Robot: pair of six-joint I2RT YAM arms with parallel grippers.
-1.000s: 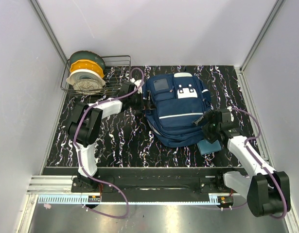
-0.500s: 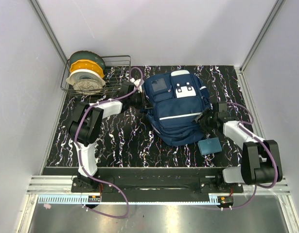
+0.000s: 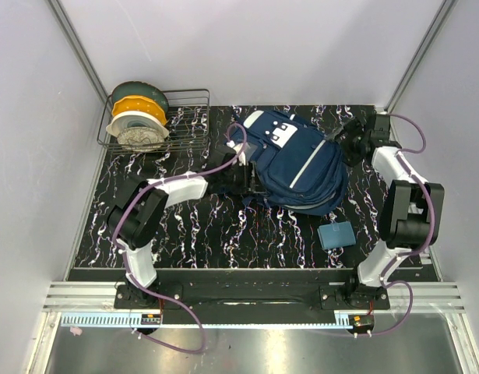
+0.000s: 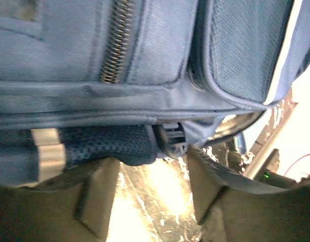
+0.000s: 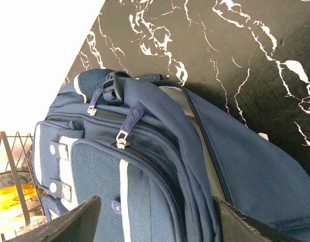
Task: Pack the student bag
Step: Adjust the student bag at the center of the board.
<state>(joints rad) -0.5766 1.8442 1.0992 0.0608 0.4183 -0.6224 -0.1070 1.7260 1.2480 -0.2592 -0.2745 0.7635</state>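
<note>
The student bag point(image 3: 301, 160) lies flat on the black marbled surface point(image 3: 184, 226), toward the back and a little right of centre. It is skewed on a diagonal, front face up. The left fingers point(image 4: 97, 201) are right up against its left flank. They stand partway apart, bright surface showing in the gap and a padded mesh strap point(image 4: 109, 143) just at their tips. As far as I can see, nothing is pinched. The right fingers point(image 5: 69, 224) are out by the bag's back right corner, spread wide, the bag's fabric between them and right up against them.

By my reading, the packing is hardly under way. A small teal pouch point(image 3: 336, 234) sits out on the surface near the front right, apart from the bag. The wire basket point(image 3: 194, 100) at back left holds plates and bowls. Whether anything is already inside, I cannot tell. What looks to be left is to get a compartment open, put the loose item in and zip up.

Now the bag itself. It is navy fabric with a white stripe across the front pocket and white patches near the top. The right wrist view shows two zip pulls point(image 5: 125, 128) close together below the top handle. A pale band runs beside one zip line, and I cannot say whether that compartment is open. It is soft and slumped, so it will likely shift when tugged.
</note>
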